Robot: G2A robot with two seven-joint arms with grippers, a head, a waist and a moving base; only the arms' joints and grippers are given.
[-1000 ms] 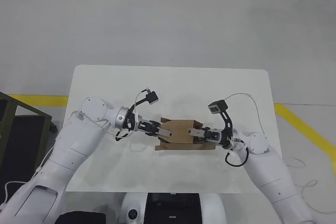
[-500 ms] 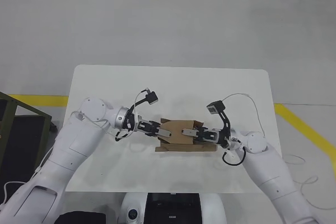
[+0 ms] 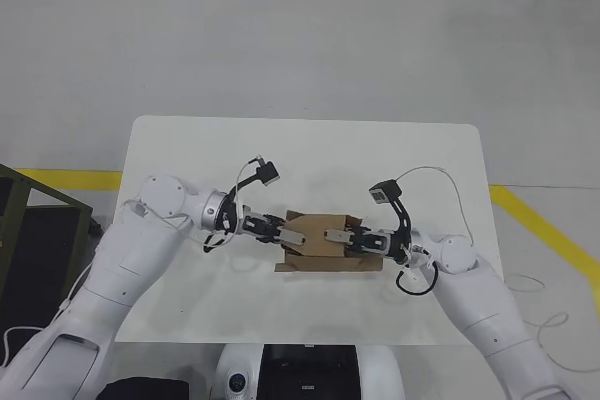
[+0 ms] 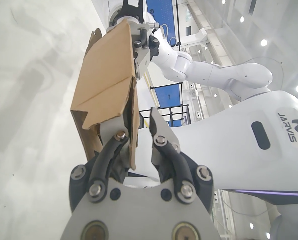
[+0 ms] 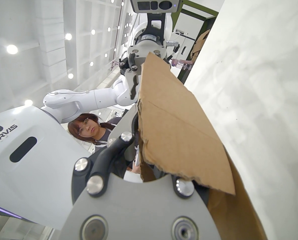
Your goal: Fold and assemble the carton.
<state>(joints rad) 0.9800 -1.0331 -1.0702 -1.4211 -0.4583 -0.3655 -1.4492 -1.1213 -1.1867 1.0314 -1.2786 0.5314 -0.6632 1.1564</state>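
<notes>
Cardboard carton [image 3: 318, 240] at mid-table [image 3: 300, 150] between my two arms: partly opened up, I judge, with flaps still loose and ends unclosed; my left gripper [image 4: 136, 123] stands spread astride one end wall, and my right gripper is shut on the cardboard at the other end.

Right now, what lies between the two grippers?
The carton. In the top view the left gripper and the right gripper are at its opposite ends, and brown cardboard fills the stretch between them.
</notes>
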